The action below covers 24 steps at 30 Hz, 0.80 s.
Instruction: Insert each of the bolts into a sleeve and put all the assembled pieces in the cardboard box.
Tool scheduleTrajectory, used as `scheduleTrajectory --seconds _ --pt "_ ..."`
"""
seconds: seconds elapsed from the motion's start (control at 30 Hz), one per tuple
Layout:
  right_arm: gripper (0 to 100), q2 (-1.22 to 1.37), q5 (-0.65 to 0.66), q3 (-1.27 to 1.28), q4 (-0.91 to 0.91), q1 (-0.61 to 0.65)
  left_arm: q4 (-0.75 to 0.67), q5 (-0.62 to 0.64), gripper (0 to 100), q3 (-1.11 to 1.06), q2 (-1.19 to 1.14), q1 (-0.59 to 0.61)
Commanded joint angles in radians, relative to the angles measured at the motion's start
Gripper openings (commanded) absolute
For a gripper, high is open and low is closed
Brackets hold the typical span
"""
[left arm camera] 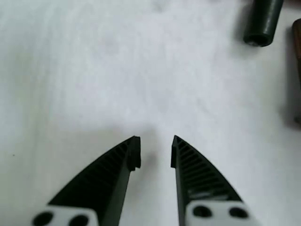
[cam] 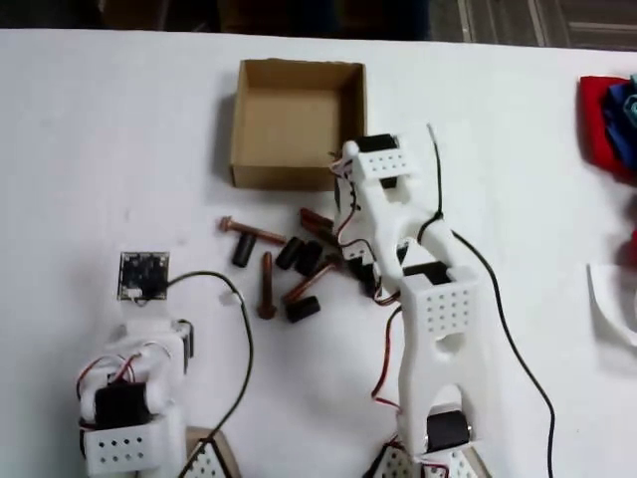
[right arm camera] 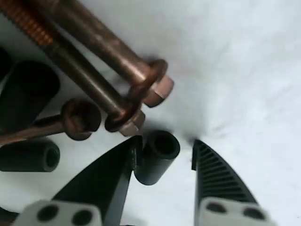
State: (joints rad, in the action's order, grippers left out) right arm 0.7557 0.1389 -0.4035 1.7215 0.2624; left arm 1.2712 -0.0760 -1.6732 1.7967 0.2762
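We straddle one sleeve on the right and stand by on the left.
Our right gripper has its jaws open either side of a black sleeve, which touches one jaw and stands clear of the other. We judge this stance fit for closing on it. The sleeve is a short, dark, hollow tube standing on its end, beside the flanged hex heads of the coppery bolts. The loose pile lies at 6 o'clock of the cardboard box, and no bolt we can see is sleeved yet. Our left gripper hangs with jaws apart over the white table, at 8 o'clock of the pile, out of the way.
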Motion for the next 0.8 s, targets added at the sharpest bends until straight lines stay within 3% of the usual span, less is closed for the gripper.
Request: scheduleTrajectory --seconds 0.0,0.27,0.57,0.63,0.7,0.77 --pt "19.2 -0.113 0.026 0.055 0.005 -0.008 0.002 0.005 13 -0.022 0.002 0.008" --pt "18.0 -0.211 0.023 0.295 -0.163 0.033 0.002 0.005 13 -0.022 0.002 0.008" --pt "18.0 -0.162 0.029 0.322 -0.189 0.033 0.002 0.005 13 -0.022 0.002 0.008" --pt "14.6 -0.145 0.025 0.318 -0.156 0.033 0.002 0.005 13 -0.022 0.002 0.008" --pt "3.0 -0.128 0.021 0.287 -0.142 0.025 0.002 0.005 13 -0.022 0.002 0.008" --pt "3.6 -0.13 0.021 0.264 -0.14 0.013 0.002 0.005 13 -0.022 0.002 0.008"
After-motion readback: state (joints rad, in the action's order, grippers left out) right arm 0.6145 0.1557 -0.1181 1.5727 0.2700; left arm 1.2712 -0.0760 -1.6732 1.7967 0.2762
